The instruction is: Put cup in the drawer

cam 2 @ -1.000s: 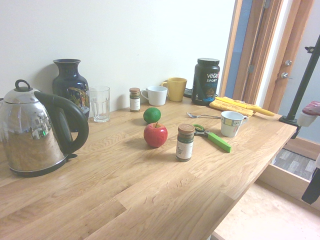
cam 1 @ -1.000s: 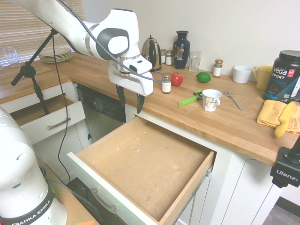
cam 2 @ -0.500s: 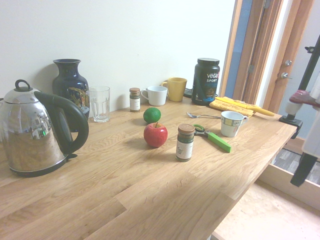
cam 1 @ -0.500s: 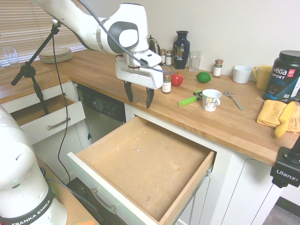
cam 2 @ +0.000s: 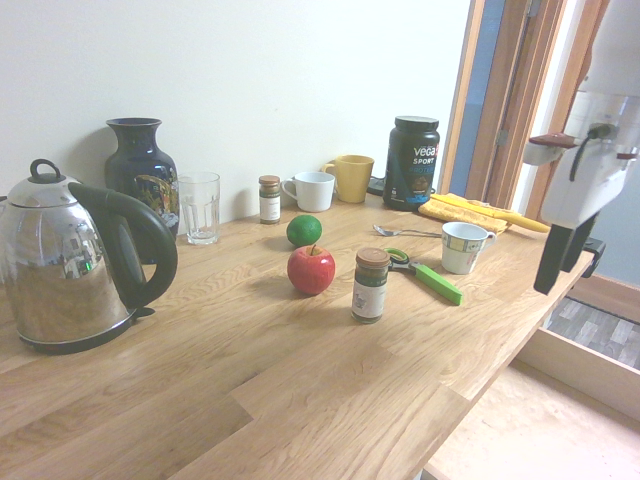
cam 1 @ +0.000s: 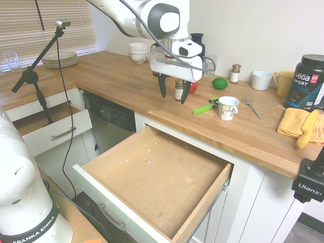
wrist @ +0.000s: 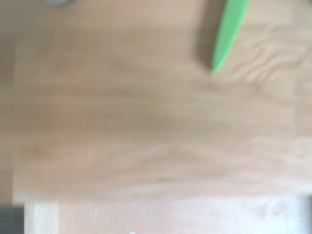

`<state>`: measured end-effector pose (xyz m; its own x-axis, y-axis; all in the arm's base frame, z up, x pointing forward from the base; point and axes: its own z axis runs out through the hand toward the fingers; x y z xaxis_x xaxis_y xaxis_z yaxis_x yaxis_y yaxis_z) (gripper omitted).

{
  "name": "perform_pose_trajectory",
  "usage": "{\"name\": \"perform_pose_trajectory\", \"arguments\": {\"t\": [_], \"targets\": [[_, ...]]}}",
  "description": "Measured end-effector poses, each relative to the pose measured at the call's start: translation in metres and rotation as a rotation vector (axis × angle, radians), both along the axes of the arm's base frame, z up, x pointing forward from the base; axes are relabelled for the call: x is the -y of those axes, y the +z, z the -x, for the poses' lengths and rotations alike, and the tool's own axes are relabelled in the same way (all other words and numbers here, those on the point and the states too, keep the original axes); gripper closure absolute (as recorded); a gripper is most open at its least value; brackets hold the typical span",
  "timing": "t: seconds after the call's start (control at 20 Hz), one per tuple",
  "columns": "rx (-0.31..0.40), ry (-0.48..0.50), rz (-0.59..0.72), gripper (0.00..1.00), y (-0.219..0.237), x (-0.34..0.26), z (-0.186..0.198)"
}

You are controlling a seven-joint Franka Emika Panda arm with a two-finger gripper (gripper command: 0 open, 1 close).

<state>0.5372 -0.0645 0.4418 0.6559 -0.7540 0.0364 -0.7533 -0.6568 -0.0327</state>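
First exterior view: the white arm's gripper [cam 1: 173, 93] hangs spread and empty above the wooden counter [cam 1: 126, 83]. The small whitish mug [cam 1: 228, 107] stands well apart on the counter, beside the green-handled tool [cam 1: 204, 108], behind the open wide wooden drawer [cam 1: 157, 177].

Second exterior view: the mug [cam 2: 464, 246] sits near the counter's edge.

Wrist view: blurred wood, green handle [wrist: 228, 30].

This is looking like a home kitchen. A long wooden counter [cam 1: 116, 81] is running along the wall, with white cabinets under it and a wide drawer [cam 1: 152, 179] standing open. A steel kettle [cam 2: 70, 265], an apple [cam 2: 311, 270], a lime [cam 2: 304, 230], spice jars [cam 2: 370, 285] and mugs [cam 2: 314, 190] are sitting on the counter. Plates [cam 1: 59, 59] are lying stacked near the window blinds [cam 1: 35, 25].
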Motion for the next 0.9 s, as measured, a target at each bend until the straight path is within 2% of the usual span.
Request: {"name": "perform_pose_trajectory", "arguments": {"t": [0.3, 0.9], "targets": [[-0.001, -0.059, -0.011, 0.00, 0.015, 0.031, -0.043], [-0.005, -0.138, -0.014, 0.00, 0.003, 0.080, -0.121]]}}
